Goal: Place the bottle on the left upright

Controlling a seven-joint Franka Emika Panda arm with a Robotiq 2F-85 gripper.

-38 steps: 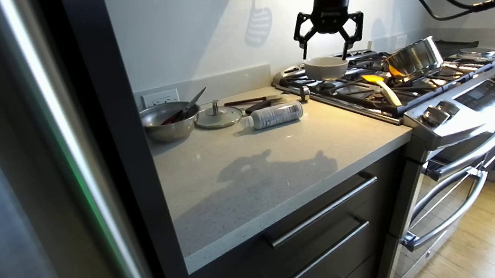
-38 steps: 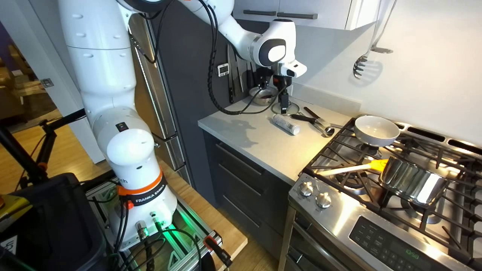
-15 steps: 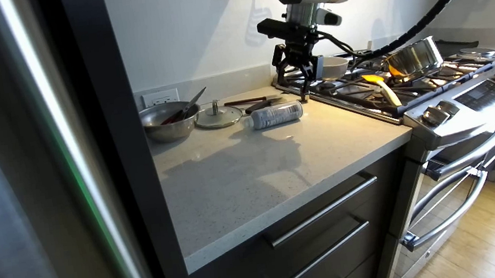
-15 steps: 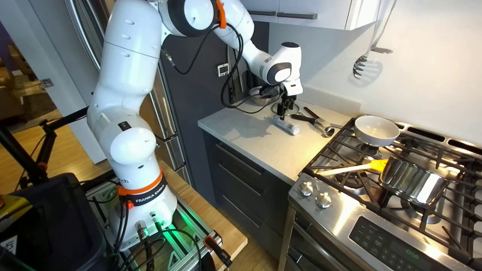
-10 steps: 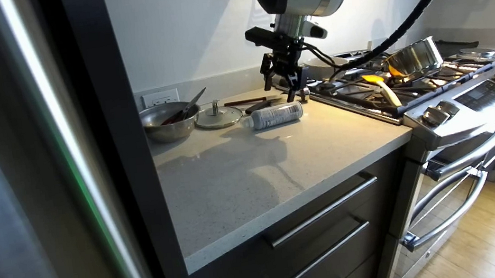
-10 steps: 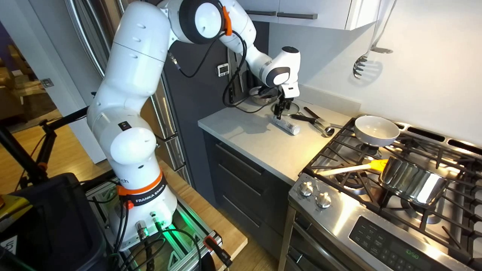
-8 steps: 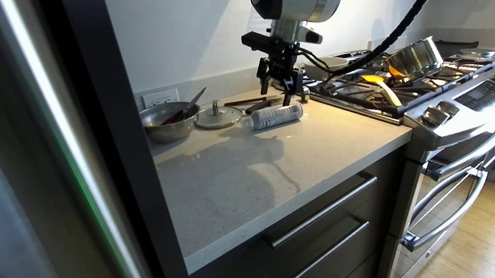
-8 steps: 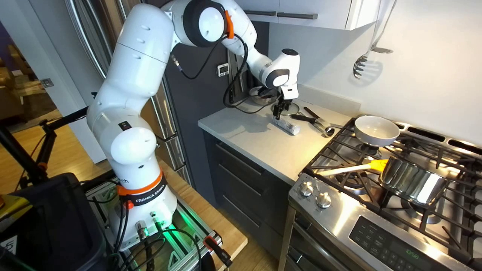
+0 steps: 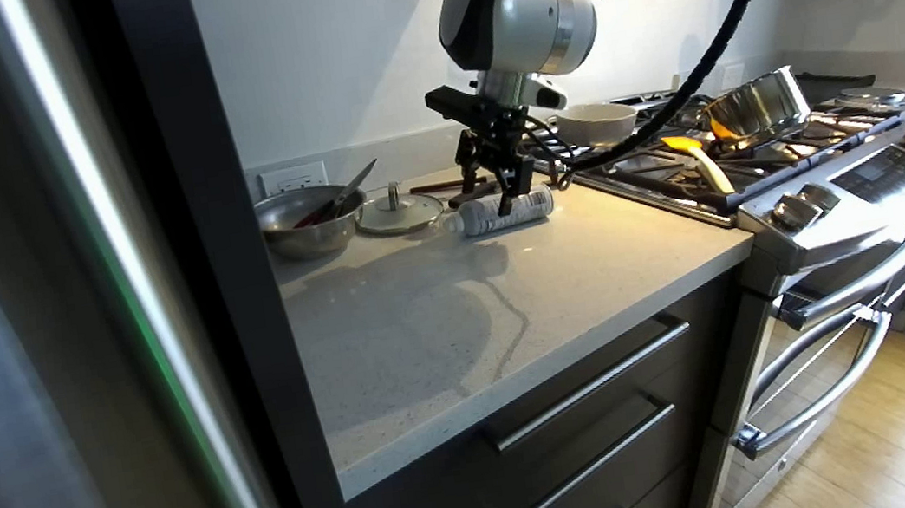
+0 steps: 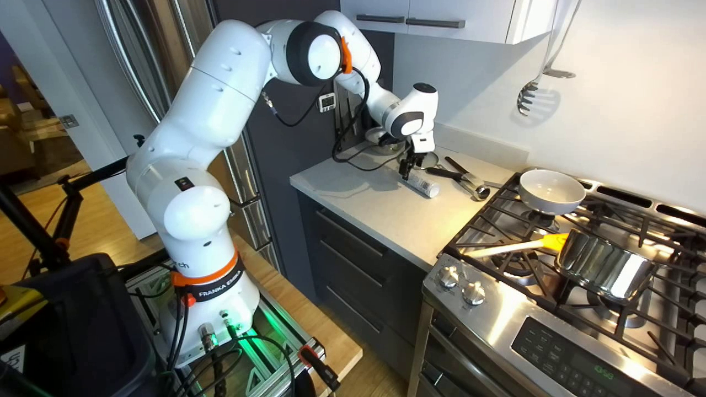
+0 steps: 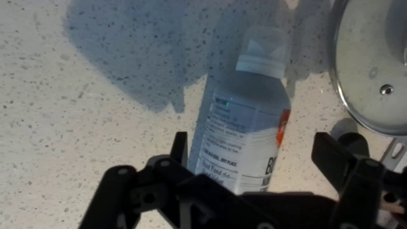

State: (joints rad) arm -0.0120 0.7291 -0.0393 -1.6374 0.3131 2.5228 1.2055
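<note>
Only the approach looks done, and the standing-up not yet begun. Left to right in an exterior view come the bowl, the lid and then the bottle, lying on its side on the counter. The gripper is over its body, fingers parted and holding nothing: in the wrist view one is left of the bottle and one right, the gap wider on the right. How low the tips reach beside it I cannot tell. Left to do, as I judge it: close, lift, swing the bottle a quarter turn, stand it and let go; whether "on the left" means this bottle or its goal is unclear. The long axis is level, running nearly left to right in an exterior view, with the cap leftmost, near the lid; in both exterior views the base points right, toward the stove. In the wrist view the cap is the far end, leaning slightly right, and the gripper hides the base.
</note>
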